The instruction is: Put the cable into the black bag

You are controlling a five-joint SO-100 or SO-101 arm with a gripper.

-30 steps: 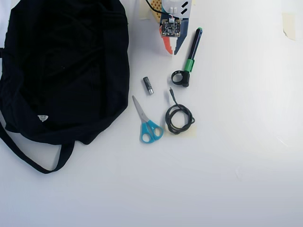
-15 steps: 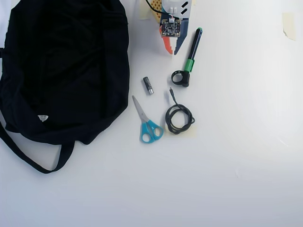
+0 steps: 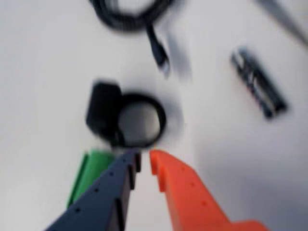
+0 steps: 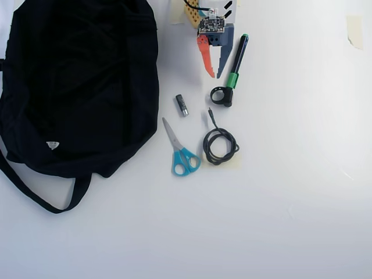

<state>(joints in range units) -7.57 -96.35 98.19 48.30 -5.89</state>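
Nearest the wrist camera are my own two fingers, the dark one at about 7 o'clock and the orange one at about 5, and my claw (image 3: 144, 161) has them apart with nothing between them. Just beyond the tips lies the pen (image 3: 103, 115), its black ring end and a bit of green barrel; that is not what I want.

The cable (image 4: 219, 144) lies on the white bench (image 4: 290, 203), well apart from me. In the overhead view it is at about 6 o'clock from my claw (image 4: 213, 74), past the pen's ring, with the scissors (image 4: 181, 154) at its 9 o'clock and the small battery-like cylinder (image 4: 182, 105) near its 10 o'clock. The wrist view, which is blurred, shows only the lower arc of the coil at 12 o'clock.

The coil itself is round, so it has no real long axis. The loose plug end (image 4: 211, 116) gives the direction: it runs from the coil's top toward 11 o'clock in the overhead view, pointing back roughly at me.

As I judge it, I should pass over the pen without nudging it, come down across one side of the coil so that all its turns sit between the fingers, and avoid pinching the plug tail alone. The black bag (image 4: 81, 81) waits at 9 o'clock, well apart.
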